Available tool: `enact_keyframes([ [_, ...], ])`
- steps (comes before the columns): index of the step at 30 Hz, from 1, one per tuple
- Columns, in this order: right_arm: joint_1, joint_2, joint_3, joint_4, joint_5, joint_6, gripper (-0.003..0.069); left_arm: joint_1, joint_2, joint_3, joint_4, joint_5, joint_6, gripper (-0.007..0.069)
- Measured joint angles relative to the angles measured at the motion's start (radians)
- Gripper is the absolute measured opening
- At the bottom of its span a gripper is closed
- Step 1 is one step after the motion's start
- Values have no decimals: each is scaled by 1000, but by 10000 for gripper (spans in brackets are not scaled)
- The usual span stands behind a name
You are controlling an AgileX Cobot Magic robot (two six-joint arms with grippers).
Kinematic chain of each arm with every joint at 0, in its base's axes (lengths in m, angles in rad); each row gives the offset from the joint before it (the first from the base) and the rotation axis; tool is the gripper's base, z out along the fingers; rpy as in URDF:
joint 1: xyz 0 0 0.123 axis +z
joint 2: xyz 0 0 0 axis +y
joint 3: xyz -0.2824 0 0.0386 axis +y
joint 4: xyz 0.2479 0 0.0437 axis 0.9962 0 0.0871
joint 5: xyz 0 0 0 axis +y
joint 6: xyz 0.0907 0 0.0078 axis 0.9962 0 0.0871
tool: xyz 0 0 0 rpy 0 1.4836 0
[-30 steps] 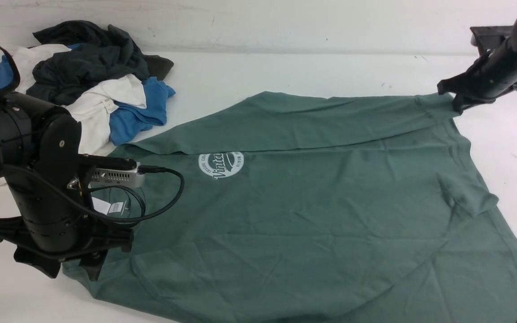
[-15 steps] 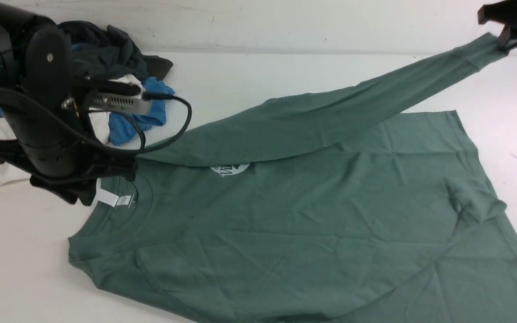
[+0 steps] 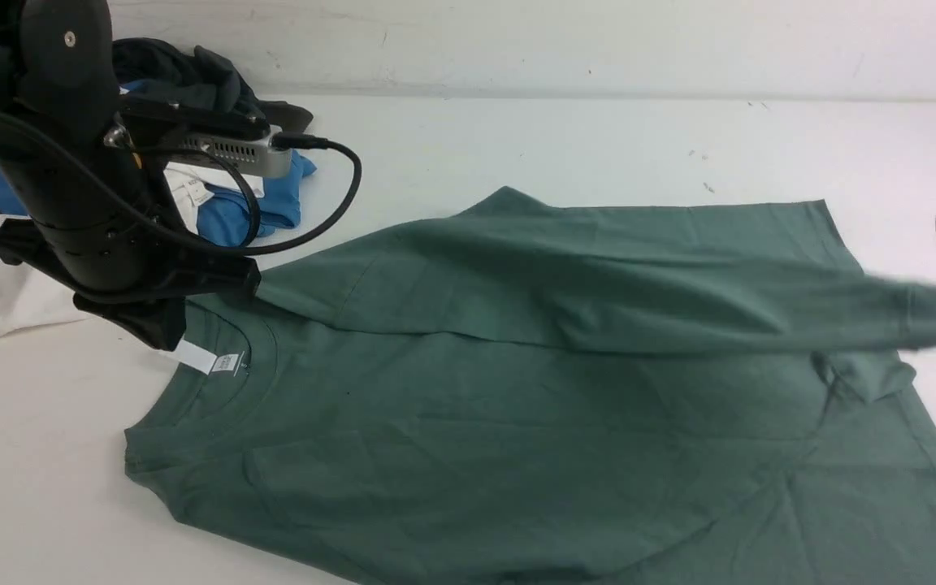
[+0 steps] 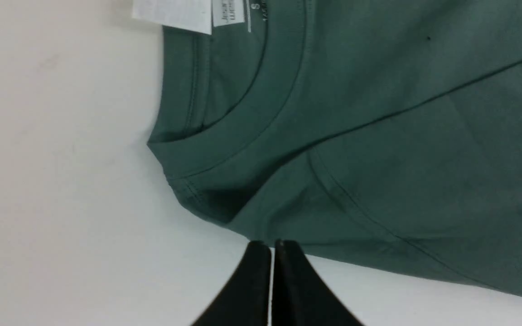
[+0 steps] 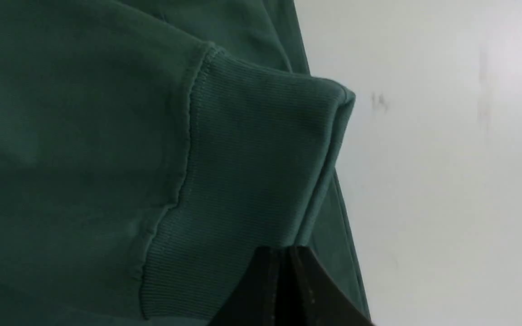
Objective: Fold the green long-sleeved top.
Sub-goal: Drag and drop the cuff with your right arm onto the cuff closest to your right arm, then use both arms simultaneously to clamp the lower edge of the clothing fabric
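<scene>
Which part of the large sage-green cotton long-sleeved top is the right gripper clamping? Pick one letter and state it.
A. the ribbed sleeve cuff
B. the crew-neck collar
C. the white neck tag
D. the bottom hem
A: in the right wrist view the right gripper is shut on the edge of the ribbed sleeve cuff of the sage-green cotton long-sleeved top.

Lab-style robot test bench: bare white tabletop [image 3: 557, 138], plain white wall [image 3: 517, 41], spare garment pile [image 3: 273, 207] at 10 o'clock.
</scene>
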Motion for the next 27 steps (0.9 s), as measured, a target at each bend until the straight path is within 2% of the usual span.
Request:
enact_keyframes([
  [3,0,2,144,-12,-29,3,2,0,0,0,-1,0,4,-4],
  [6,0,32,233,-14,-130,8,3,0,0,0,-1,0,5,-4],
  [11,0,96,277,-14,-237,11,38,0,0,0,-2,0,6,-4],
  [13,0,118,277,-14,-254,10,103,0,0,0,-2,0,6,-4],
  [14,0,118,277,-14,-254,10,103,0,0,0,-2,0,6,-4],
  [15,0,121,265,-14,-239,2,175,0,0,0,-2,0,6,-4],
  [20,0,122,186,-21,-80,-18,340,0,0,0,-4,1,5,-4],
  [23,0,90,163,-16,-62,-38,401,1,-11,3,-16,1,4,-4],
  [27,0,-12,206,38,-49,-56,420,1,-63,49,-20,0,-1,-4],
])
